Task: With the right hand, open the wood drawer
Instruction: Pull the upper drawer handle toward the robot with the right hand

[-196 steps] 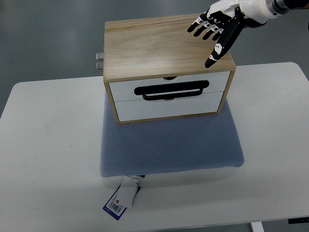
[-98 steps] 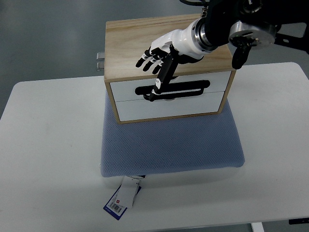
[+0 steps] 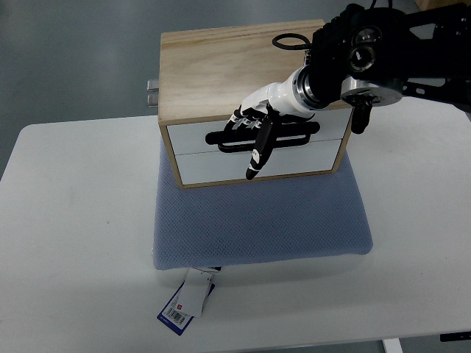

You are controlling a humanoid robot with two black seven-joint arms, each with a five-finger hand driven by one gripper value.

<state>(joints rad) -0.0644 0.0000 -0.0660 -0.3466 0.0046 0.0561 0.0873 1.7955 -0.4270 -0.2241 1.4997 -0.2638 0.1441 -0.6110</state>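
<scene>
Drawer: the wood drawer box (image 3: 221,66) sits on a blue mat (image 3: 257,220) on the counter (image 3: 73,220).
Handle: the black handle (image 3: 294,138) runs left-right.
Robot hand: the right robot hand (image 3: 254,129) is directly over it, fingers curling at the slot, thumb extended; grip unclear.

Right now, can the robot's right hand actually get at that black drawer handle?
Probably yes: the right hand is already at the handle on the drawer front, with nothing between them.

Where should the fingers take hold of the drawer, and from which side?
Hook the black handle on the upper white drawer from the front: it is a long slotted bar running across the face, so curled fingers fit behind it. The right hand is already there.
</scene>
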